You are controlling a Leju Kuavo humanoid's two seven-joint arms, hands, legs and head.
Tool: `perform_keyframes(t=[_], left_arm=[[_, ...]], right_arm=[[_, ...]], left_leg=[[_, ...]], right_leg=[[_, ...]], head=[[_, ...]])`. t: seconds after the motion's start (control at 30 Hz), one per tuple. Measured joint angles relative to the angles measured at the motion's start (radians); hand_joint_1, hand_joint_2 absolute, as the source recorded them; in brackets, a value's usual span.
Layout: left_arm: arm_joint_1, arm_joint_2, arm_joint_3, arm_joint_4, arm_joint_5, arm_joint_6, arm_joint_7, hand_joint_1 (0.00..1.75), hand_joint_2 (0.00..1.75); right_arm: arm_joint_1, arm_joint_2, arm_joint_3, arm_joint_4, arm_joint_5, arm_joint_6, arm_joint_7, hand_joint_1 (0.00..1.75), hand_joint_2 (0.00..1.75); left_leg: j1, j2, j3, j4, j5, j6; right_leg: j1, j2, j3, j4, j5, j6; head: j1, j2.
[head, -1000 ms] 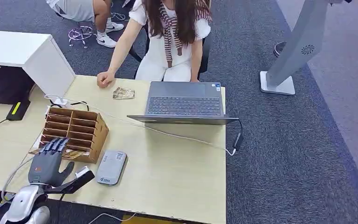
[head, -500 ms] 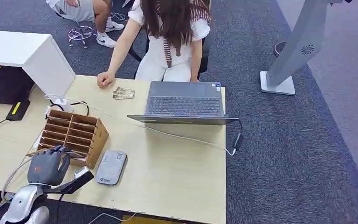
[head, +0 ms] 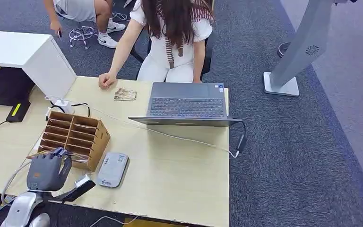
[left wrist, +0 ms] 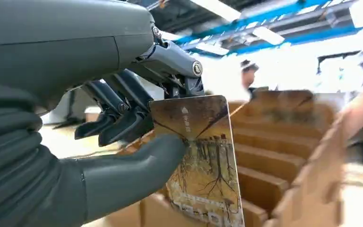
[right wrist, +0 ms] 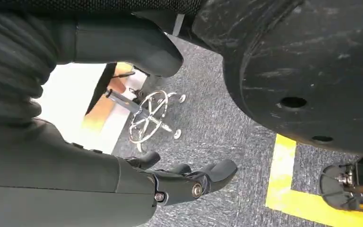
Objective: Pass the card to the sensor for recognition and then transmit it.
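My left hand (head: pixel 47 171) is at the front of the wooden card rack (head: pixel 75 135), near the table's front left corner. In the left wrist view this hand (left wrist: pixel 99 142) pinches a brown card (left wrist: pixel 198 161) with a tree picture between thumb and fingers, just in front of the rack's slots (left wrist: pixel 274 156). The grey card sensor (head: pixel 112 170) lies flat on the table, right of the rack and of my hand. My right hand (right wrist: pixel 184 182) hangs over grey carpet with loosely spread fingers and nothing in them.
An open laptop (head: pixel 186 104) stands at the far side of the table with a cable (head: pixel 184 139) trailing across the top. A person (head: pixel 170 38) sits behind it, one hand beside another card (head: pixel 125 94). A white cabinet (head: pixel 28 56) stands at the far left.
My left hand's fingers have curled down from straight onto the card at the rack's lowest slot, and the hand has drawn back slightly toward the table's front edge.
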Motion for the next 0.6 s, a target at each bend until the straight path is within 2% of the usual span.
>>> perform_keyframes(t=[0.27, 0.4, 0.5, 0.6], left_arm=[[0.026, 0.000, 0.000, -0.050, 0.000, 0.004, -0.002, 1.75, 1.75], [0.078, 0.000, -0.001, -0.147, -0.029, 0.069, -0.040, 1.75, 1.75], [0.146, -0.009, -0.006, -0.297, -0.072, 0.085, -0.113, 1.75, 1.75], [0.209, -0.047, -0.006, -0.451, -0.065, 0.087, -0.237, 1.75, 1.75]], right_arm=[[0.000, 0.000, 0.000, 0.000, 0.000, 0.000, -0.001, 0.00, 1.75], [0.001, 0.000, 0.000, 0.000, -0.017, -0.003, -0.010, 0.00, 1.75], [0.004, 0.000, 0.000, 0.000, -0.026, -0.005, -0.018, 0.00, 1.75], [0.006, 0.003, 0.000, 0.000, -0.034, -0.006, -0.023, 0.00, 1.75]], left_leg=[[0.000, 0.000, 0.000, 0.000, 0.000, 0.000], [0.000, 0.001, 0.000, 0.000, 0.000, 0.000], [0.000, 0.001, 0.000, 0.000, 0.000, 0.000], [-0.001, 0.001, -0.001, 0.000, -0.001, 0.001]], right_leg=[[0.000, 0.000, 0.000, 0.000, 0.000, 0.000], [0.000, 0.001, 0.000, 0.000, 0.000, 0.000], [0.000, 0.001, 0.000, 0.000, 0.000, 0.000], [-0.001, 0.001, -0.001, -0.001, 0.000, 0.001]], head=[[0.000, 0.000], [0.000, 0.000], [0.000, 0.000], [0.000, 0.000]])
